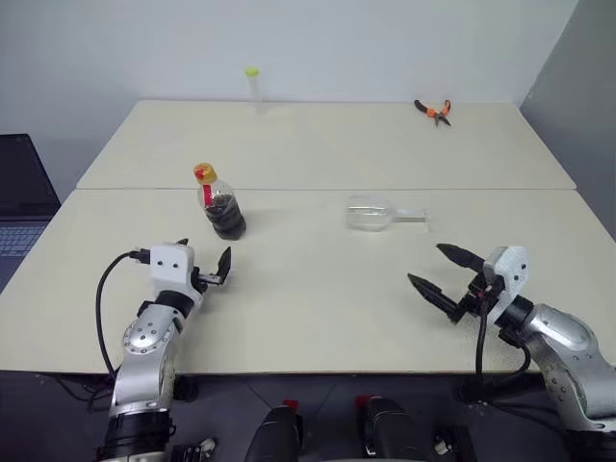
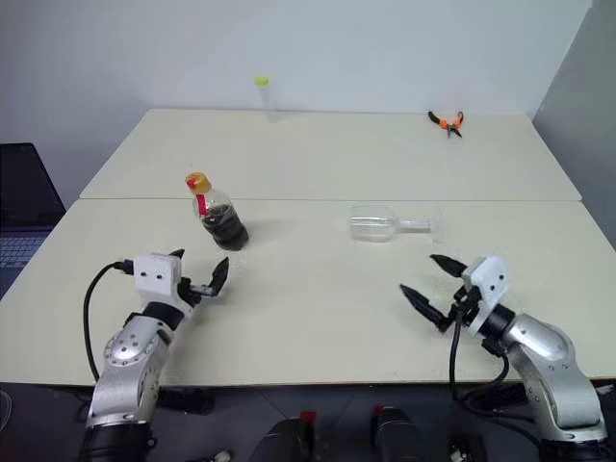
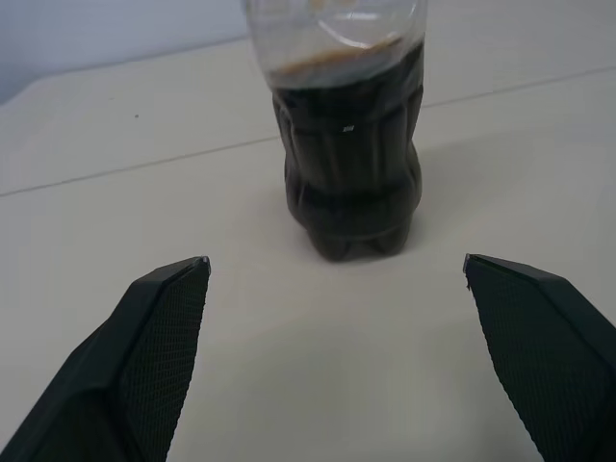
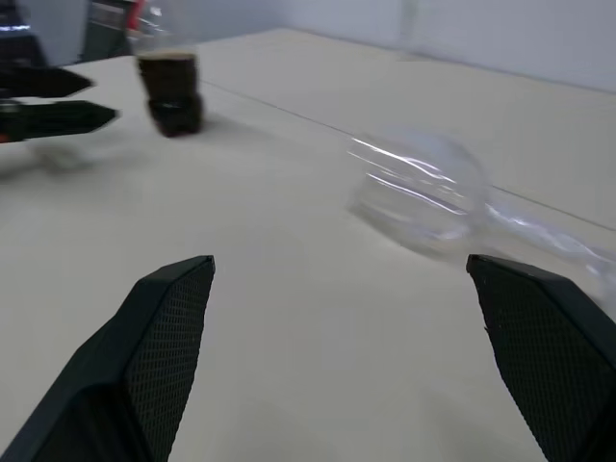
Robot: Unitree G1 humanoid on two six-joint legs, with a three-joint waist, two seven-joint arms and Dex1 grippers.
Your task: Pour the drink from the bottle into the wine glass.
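The clear stemmed wine glass (image 1: 371, 214) lies toppled at frame centre; the released right gripper should go for it now, while the left grasps the squat cola bottle (image 1: 222, 206).

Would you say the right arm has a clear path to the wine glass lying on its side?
Probably yes: the wine glass lies just beyond the open right gripper, with bare table between them.
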